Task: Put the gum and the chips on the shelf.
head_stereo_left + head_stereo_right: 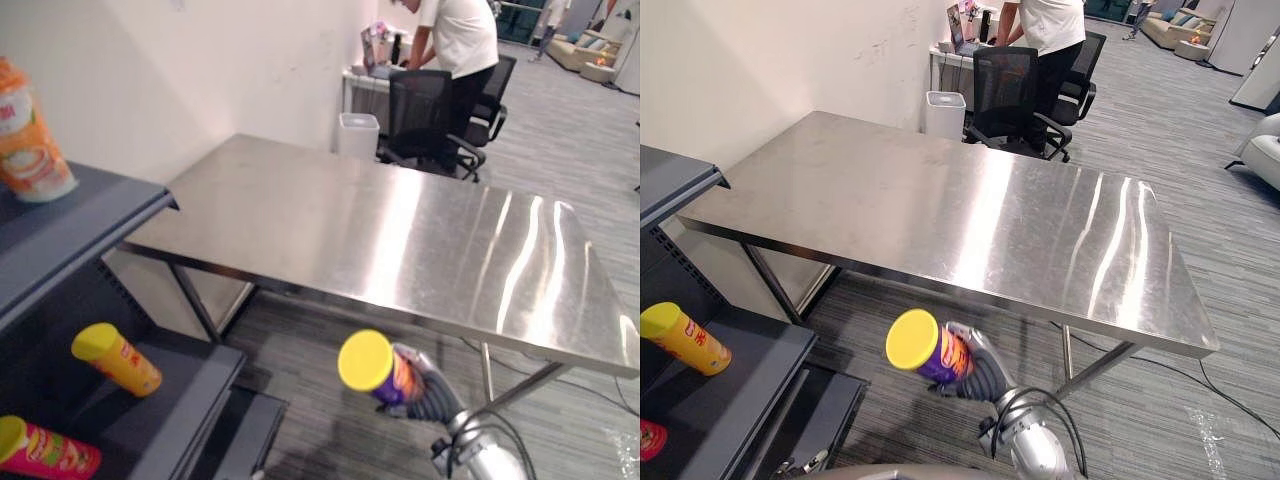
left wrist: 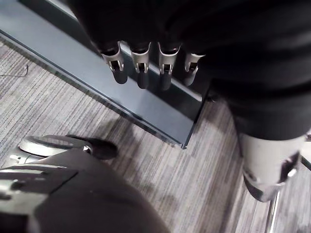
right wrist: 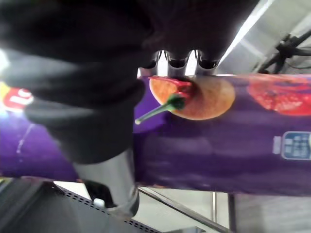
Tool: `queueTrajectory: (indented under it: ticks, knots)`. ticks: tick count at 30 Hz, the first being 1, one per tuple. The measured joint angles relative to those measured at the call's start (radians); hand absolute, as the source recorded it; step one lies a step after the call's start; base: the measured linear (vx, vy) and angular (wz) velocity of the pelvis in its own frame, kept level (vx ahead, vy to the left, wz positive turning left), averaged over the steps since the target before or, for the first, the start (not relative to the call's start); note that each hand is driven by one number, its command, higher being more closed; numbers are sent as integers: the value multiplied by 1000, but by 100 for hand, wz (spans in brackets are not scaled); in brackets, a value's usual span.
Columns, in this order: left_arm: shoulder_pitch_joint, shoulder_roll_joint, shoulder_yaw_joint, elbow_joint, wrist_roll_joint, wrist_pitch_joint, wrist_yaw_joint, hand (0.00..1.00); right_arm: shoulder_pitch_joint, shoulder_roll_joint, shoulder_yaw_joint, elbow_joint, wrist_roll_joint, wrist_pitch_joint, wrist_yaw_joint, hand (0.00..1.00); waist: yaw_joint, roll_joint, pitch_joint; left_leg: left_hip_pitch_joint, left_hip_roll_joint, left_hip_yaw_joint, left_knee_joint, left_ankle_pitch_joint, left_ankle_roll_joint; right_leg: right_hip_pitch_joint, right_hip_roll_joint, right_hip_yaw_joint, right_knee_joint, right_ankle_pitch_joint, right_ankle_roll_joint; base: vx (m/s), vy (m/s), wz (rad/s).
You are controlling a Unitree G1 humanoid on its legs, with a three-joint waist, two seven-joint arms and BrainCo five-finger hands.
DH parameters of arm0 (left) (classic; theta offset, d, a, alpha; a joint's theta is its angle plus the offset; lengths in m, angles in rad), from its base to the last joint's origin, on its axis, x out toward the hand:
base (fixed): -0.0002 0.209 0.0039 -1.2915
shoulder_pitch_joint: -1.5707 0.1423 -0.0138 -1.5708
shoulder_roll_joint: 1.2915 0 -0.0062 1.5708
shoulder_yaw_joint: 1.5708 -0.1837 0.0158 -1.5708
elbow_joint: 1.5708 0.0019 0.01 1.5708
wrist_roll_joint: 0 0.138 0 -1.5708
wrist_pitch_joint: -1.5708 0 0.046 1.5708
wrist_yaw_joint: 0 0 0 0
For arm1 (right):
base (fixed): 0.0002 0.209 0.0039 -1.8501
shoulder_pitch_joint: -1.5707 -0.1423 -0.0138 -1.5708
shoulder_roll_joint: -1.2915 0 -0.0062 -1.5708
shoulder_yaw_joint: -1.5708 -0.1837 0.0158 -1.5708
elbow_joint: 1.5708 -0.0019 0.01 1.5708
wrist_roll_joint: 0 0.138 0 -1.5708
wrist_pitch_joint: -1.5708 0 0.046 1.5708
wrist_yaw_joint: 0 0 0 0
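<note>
A purple chips can (image 1: 378, 367) with a yellow lid hangs in the air below the steel table's front edge, lid toward the shelf. My right hand (image 1: 428, 390) is shut on it; in the right wrist view its fingers (image 3: 177, 60) and thumb curl round the purple can (image 3: 218, 141). The dark shelf unit (image 1: 90, 225) stands at the left, a short way from the can. My left hand (image 2: 141, 68) hangs with relaxed fingers, holding nothing, above the shelf's low base board (image 2: 146, 109).
A yellow can (image 1: 116, 359) and a red can (image 1: 48, 450) stand on the lower shelf; an orange-and-white container (image 1: 28, 135) stands on the top one. The steel table (image 1: 400, 240) is bare. Behind it are office chairs (image 1: 425, 110), a white bin (image 1: 358, 133) and a person (image 1: 460, 45).
</note>
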Motion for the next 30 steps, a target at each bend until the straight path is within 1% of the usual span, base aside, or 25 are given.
queueTrajectory:
  ticks: [3,4,7,12,16,19,24,25,26,27,29,30]
  knots:
    - [0,-1,-19,3,0,0,0,0,5,33,-4,99,-8,6,0,100,-2,13,0,3,3,3,0,-2,-4,0,0,1,-1,0,0,31,-2,-4]
    - [0,-3,-20,3,0,0,0,0,10,40,-5,128,-8,16,1,100,-2,19,1,12,3,5,0,-3,-6,2,1,1,-1,-1,-1,41,-4,-3]
    - [2,-8,-23,3,3,0,0,0,34,53,-14,153,-7,23,2,100,-3,29,2,16,6,6,0,-9,-9,13,3,1,-3,-4,-1,13,-2,-1]
    - [0,-6,-31,2,26,0,2,0,34,67,-48,166,-2,24,1,100,-7,31,2,16,13,5,0,-13,-14,14,9,-1,-4,-12,-4,0,0,0]
    - [-2,1,-59,2,28,0,5,0,34,77,-65,166,0,31,1,100,-8,33,2,16,19,4,2,-17,-20,14,15,-3,-4,-13,-4,0,0,0]
    - [-1,0,-60,2,28,0,10,0,34,89,-83,166,33,37,0,100,-10,35,2,16,23,1,6,-20,-24,14,19,-5,-2,-12,-7,31,-17,3]
    - [-3,1,-70,1,28,0,10,0,33,88,-91,165,44,37,-1,100,-8,41,7,11,29,-9,12,-25,-30,15,25,-17,5,-15,-11,11,-15,5]
    - [-6,1,-73,-4,28,0,10,0,32,88,-93,163,64,37,-1,100,-8,42,21,-8,28,-22,47,-37,-29,11,26,-28,25,-27,-13,-31,-40,29]
    - [-9,2,-79,-10,27,-1,10,0,33,87,-98,161,76,37,-1,100,-8,45,33,-38,27,-41,88,-56,-36,-4,25,-44,58,-47,-16,-40,-41,43]
    - [-16,2,-79,-12,26,-1,10,0,32,87,-104,159,76,37,-1,100,-7,47,45,-62,27,-63,112,-61,-40,-19,24,-62,85,-65,-20,-51,-51,63]
    - [-37,2,-79,-15,24,-1,11,0,30,84,-120,144,77,37,-1,100,1,51,82,-107,27,-107,150,-65,-46,-51,21,-102,146,-94,-29,-54,-54,70]
    - [-50,4,-78,-22,19,-2,16,0,29,82,-129,135,84,37,-5,100,2,52,117,-137,27,-137,178,-66,-49,-74,14,-135,196,-124,-39,-87,-59,64]
